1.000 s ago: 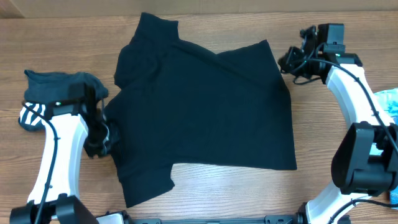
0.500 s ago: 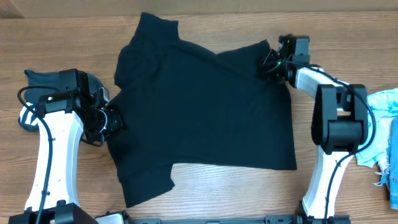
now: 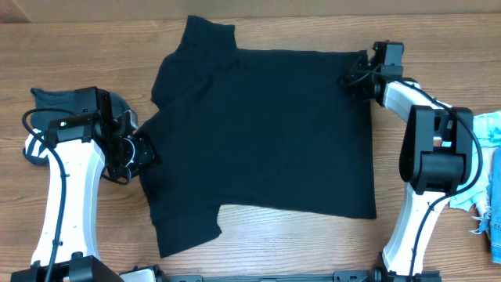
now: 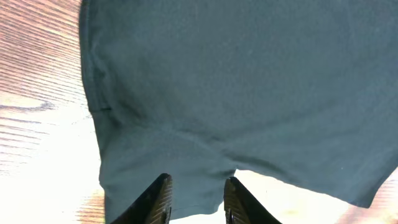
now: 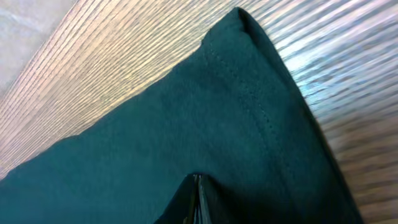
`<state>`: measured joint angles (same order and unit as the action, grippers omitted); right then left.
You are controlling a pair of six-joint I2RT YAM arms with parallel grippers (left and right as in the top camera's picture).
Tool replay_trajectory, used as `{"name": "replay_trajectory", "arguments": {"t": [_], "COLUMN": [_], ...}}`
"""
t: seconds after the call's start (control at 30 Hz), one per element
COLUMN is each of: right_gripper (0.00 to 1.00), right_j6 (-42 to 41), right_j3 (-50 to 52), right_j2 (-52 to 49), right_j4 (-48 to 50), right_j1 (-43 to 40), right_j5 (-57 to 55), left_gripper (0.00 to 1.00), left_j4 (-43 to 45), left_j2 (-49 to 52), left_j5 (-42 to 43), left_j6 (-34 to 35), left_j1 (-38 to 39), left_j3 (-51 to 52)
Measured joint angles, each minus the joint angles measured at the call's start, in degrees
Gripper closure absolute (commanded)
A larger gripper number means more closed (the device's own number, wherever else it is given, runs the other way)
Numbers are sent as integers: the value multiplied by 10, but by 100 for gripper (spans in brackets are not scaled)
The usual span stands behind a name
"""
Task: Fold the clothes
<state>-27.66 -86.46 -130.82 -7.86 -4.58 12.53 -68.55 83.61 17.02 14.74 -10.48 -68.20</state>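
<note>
A plain black T-shirt (image 3: 258, 141) lies spread flat on the wooden table, collar end at the far left. My right gripper (image 3: 354, 76) is at the shirt's far right corner. In the right wrist view its jaws (image 5: 196, 182) are pinched shut on the shirt fabric (image 5: 186, 112), near the stitched hem. My left gripper (image 3: 143, 153) is at the shirt's left edge by the sleeve. In the left wrist view it (image 4: 198, 202) is open, its fingers hovering well above the fabric (image 4: 249, 74) without gripping it.
A dark garment with white markings (image 3: 47, 106) lies bunched at the left edge, partly under the left arm. A light blue garment (image 3: 487, 129) lies at the right edge behind the right arm.
My right gripper closed on the shirt's far right corner and pulled it outward, flattening the folded-over part. My left gripper rose and shifted slightly at the shirt's left edge, then stayed still.
</note>
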Motion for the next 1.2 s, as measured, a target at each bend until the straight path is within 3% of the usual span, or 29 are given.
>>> {"name": "replay_trajectory", "arguments": {"t": [0.03, 0.07, 0.1, 0.13, 0.27, 0.4, 0.47, 0.53, 0.6, 0.7, 0.83, 1.07, 1.2], "right_gripper": [86, 74, 53, 46, 36, 30, 26, 20, 20, 20, 17, 13, 13], "right_j6": [3, 8, 13, 17, 46, 60, 68, 81, 90, 97, 97, 102, 110], "right_j3": [-4, -9, -14, -16, -16, -13, -14, -16, -19, -21, -13, 116, 193], "right_j2": [0, 0, 2, 6, 70, 229, 317, 402, 483, 558, 585, 568, 567], "right_j4": [-10, -24, -37, -49, -127, -228, -284, -350, -410, -548, -708, -758, -739], "right_j1": [-2, -4, -6, -7, -17, -57, -81, -104, -123, -136, -137, -137, -137], "right_j5": [5, 12, 19, 24, 37, 63, 73, 80, 84, 87, 90, 92, 97], "left_gripper": [69, 69, 69, 69, 53, 42, 32, 11, 6, 6, 27, 23, 25], "left_j4": [0, 0, 1, 1, -14, -47, -55, -72, -96, -123, -115, -38, 27], "left_j2": [0, 0, 0, 0, 0, -20, -52, -100, -165, -227, -245, -192, -196], "left_j5": [0, 0, 0, 0, -7, -44, -63, -77, -93, -106, -88, -43, -26], "left_j6": [0, 0, -1, -2, -20, -12, 5, 33, 60, 82, 94, 108, 153], "left_j1": [0, 0, 0, 0, 0, 0, 0, 0, 0, 0, 0, 0, 0], "left_j3": [0, 0, 0, 0, -27, -121, -142, -147, -148, -141, -41, 183, 307]}}
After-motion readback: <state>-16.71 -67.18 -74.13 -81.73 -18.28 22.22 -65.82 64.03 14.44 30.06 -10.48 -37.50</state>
